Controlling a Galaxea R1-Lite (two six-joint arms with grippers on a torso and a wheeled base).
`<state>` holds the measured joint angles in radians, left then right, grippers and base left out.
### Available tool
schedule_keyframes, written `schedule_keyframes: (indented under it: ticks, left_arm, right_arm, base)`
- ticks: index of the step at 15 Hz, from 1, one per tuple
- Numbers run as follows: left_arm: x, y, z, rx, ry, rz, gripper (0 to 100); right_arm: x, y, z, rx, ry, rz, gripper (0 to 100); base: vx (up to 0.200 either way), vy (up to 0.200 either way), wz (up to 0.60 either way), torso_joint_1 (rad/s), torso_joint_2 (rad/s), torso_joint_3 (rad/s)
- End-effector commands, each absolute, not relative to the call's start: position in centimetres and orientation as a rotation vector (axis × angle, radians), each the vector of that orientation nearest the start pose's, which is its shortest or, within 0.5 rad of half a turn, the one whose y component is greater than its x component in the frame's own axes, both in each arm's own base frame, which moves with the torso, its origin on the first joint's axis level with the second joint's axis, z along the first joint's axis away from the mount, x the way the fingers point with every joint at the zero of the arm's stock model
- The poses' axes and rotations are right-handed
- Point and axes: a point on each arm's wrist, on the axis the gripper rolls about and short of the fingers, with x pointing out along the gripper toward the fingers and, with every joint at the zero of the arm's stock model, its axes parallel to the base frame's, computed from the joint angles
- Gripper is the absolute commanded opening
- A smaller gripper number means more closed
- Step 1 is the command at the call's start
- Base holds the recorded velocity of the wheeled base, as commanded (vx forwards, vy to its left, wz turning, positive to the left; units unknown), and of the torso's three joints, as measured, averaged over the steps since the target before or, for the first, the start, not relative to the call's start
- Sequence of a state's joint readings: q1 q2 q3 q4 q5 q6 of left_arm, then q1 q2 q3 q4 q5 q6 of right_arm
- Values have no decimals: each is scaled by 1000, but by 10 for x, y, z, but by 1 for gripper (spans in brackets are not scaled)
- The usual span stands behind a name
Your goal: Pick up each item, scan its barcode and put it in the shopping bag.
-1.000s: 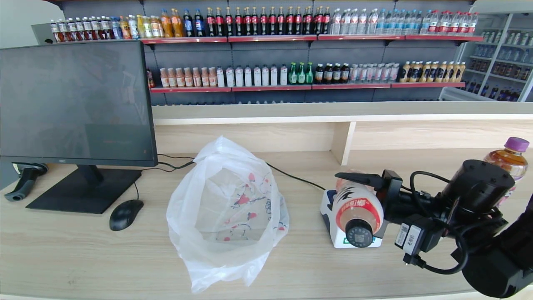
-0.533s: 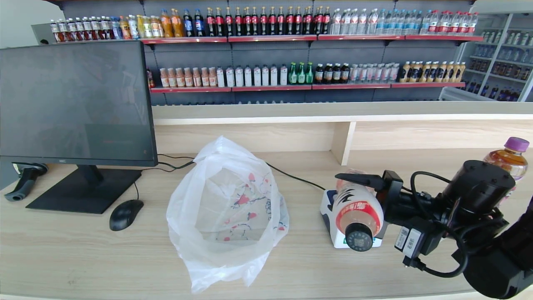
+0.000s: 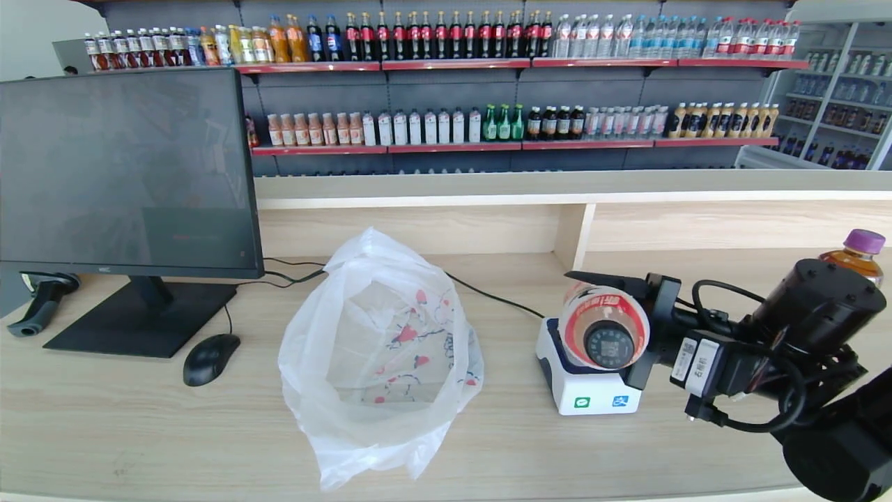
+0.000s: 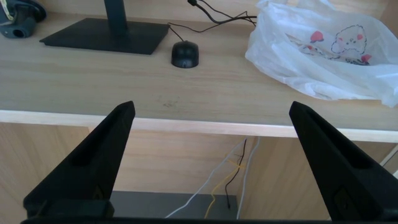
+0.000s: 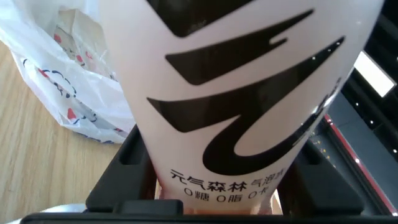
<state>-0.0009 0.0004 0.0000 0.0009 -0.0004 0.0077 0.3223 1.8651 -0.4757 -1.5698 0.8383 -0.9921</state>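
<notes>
By my reading you are in the scanning step of the first item. The right end effector (image 3: 617, 331) is clamped on the bottle (image 3: 582, 328) and holds it lying on its side just above the white scanner (image 3: 592, 397), on the right part of the desk (image 3: 139, 432). The dark cap end faces the near side and the body points toward the far side. You cannot tell from here whether the barcode has registered.

The shopping bag (image 3: 380, 355) stands open just left of the scanner, near the middle of the desk. Through its thin plastic you can make out a printed pattern but no item, so nothing looks bagged yet. A second bottle with a purple cap (image 3: 860, 251) stands upright at the far right, behind the right arm, not yet picked. As I judge it, you have left to carry the held bottle over to the bag and drop it in, then pick, scan and bag the purple-capped one.

The held bottle is a plastic drink bottle in a pale wrap, with a red band near the cap and bold black strokes along its side. The wrap looks smooth, so I would expect it to need a firm hold.

Your left end effector (image 4: 214, 168) hangs with its fingers wide apart, holding nothing, off the near edge of the desk on the left, well apart from the bag
</notes>
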Motion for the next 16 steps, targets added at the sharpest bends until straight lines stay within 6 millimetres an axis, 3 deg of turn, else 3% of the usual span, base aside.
schedule_keyframes:
  ticks: [1, 8, 10, 16]
  left_arm:
    - [-23, 0, 75, 8, 2, 0, 100]
    - [-23, 0, 75, 8, 2, 0, 100]
    - [-23, 0, 75, 8, 2, 0, 100]
    - [-23, 0, 75, 8, 0, 0, 100]
  right_arm:
    - [259, 117, 154, -878, -746, 961, 0]
    - [241, 155, 163, -497, -541, 964, 0]
    - [229, 158, 170, -379, -490, 945, 0]
    - [224, 152, 175, -322, -470, 945, 0]
  base:
    - [0, 0, 0, 0, 0, 0]
    - [0, 0, 0, 0, 0, 0]
    - [0, 0, 0, 0, 0, 0]
    - [0, 0, 0, 0, 0, 0]
